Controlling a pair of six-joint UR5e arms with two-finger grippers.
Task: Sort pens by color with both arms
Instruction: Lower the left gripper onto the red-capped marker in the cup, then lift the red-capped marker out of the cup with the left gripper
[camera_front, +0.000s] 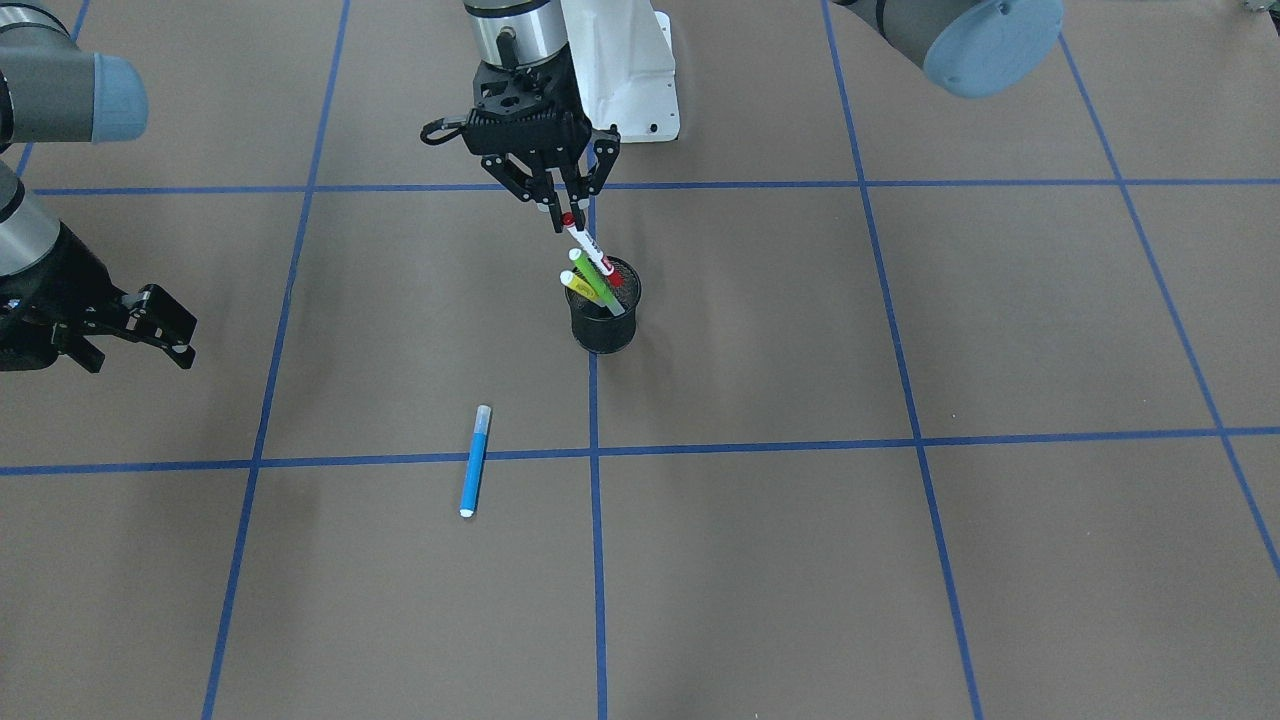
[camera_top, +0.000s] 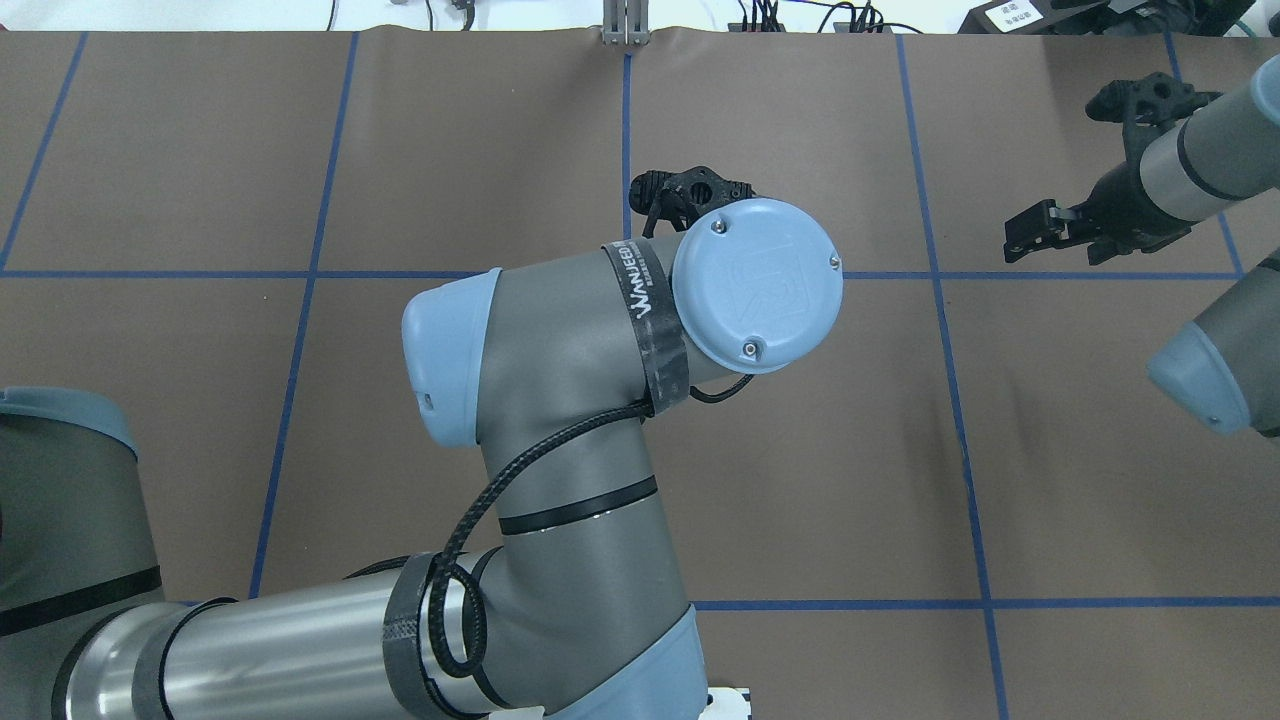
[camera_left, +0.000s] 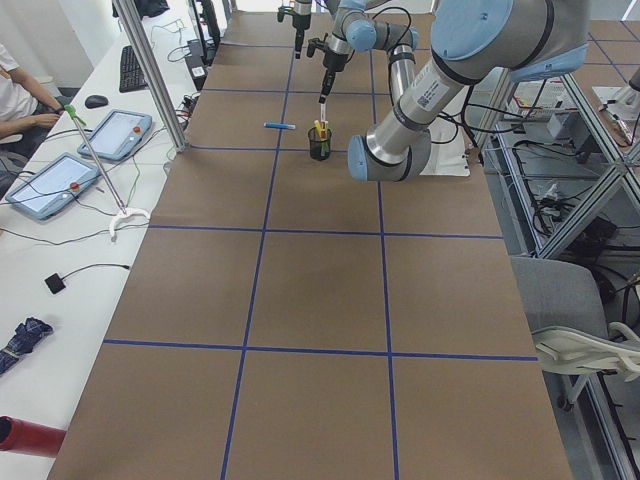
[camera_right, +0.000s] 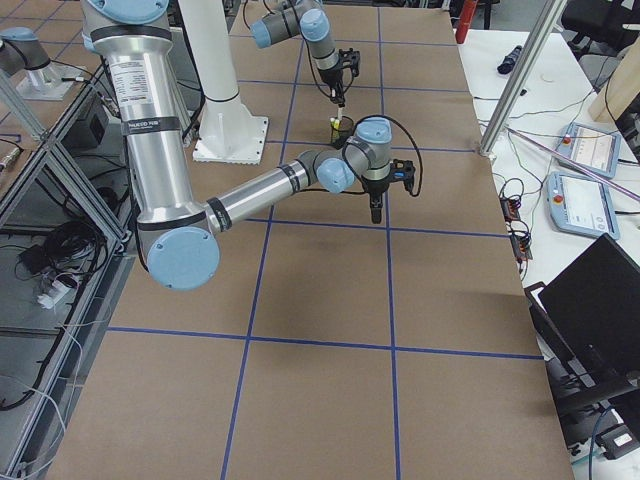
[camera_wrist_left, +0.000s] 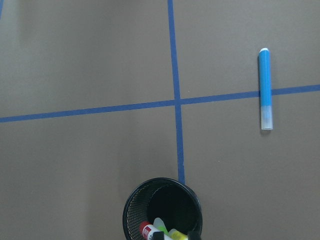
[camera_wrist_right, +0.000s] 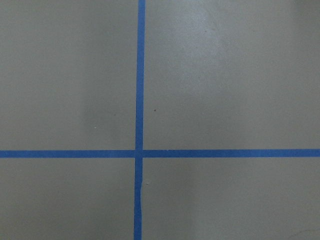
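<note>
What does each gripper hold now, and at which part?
Left gripper pinches the white pen with red ends at its top red end; right gripper holds nothing.

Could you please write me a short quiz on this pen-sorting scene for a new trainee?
1. True or false: the blue pen lies flat on the table, outside the black mesh cup.
2. What does the left gripper grip? A) the blue pen B) the white pen with red ends C) nothing
3. Fill in: the right gripper is open and holds ____.
Key: 1 true; 2 B; 3 nothing.
</note>
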